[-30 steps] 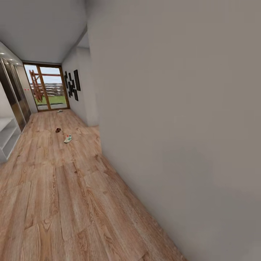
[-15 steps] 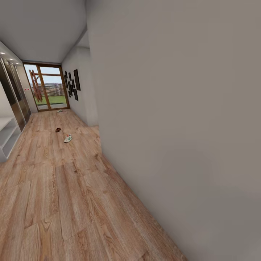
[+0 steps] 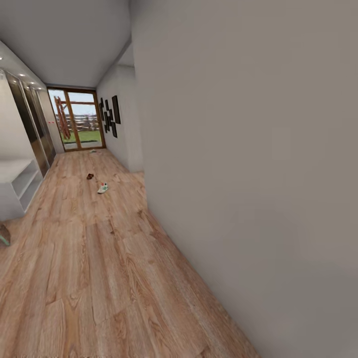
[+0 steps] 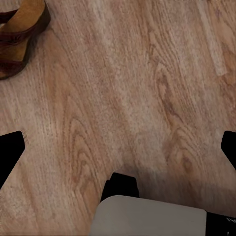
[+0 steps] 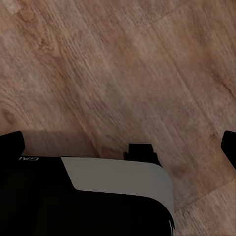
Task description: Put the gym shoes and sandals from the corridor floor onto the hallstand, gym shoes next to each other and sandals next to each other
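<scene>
Gym shoes: one counted for certain, a white shoe [image 3: 103, 188] lying on the floor [image 3: 99, 278] mid-corridor, nearer the right-hand wall [image 3: 248, 174] than the hallstand [image 3: 15, 184]. A second small pale shape [image 3: 92, 151] far off by the glass door [image 3: 79, 119], too small to name.

Sandals: two counted. One dark sandal [image 3: 90, 176] just beyond the white shoe, close to it but apart. Another sandal [image 4: 19, 34], brown strap over tan footbed, on the planks under the left arm, well clear of the left jaws. At the left edge of the head view, below the hallstand's near end, a cut-off brownish object [image 3: 4, 234]; cannot tell what.

Hallstand: one, white, against the left side of the corridor, flat top and open tiers bare as far as seen.

Left jaws: spread wide, black tips at opposite edges of the wrist view, gripping nothing, only wood grain between. Right jaws: likewise spread wide over bare floor, touching nothing.

Open room: broad stretch of bare planks from the near end of the corridor up to the shoe and sandal, bounded by the long grey wall on the right and the hallstand and mirrored doors [image 3: 35, 129] on the left. Wall jutting in close on the right; corridor widening past its corner, then running to the door.
</scene>
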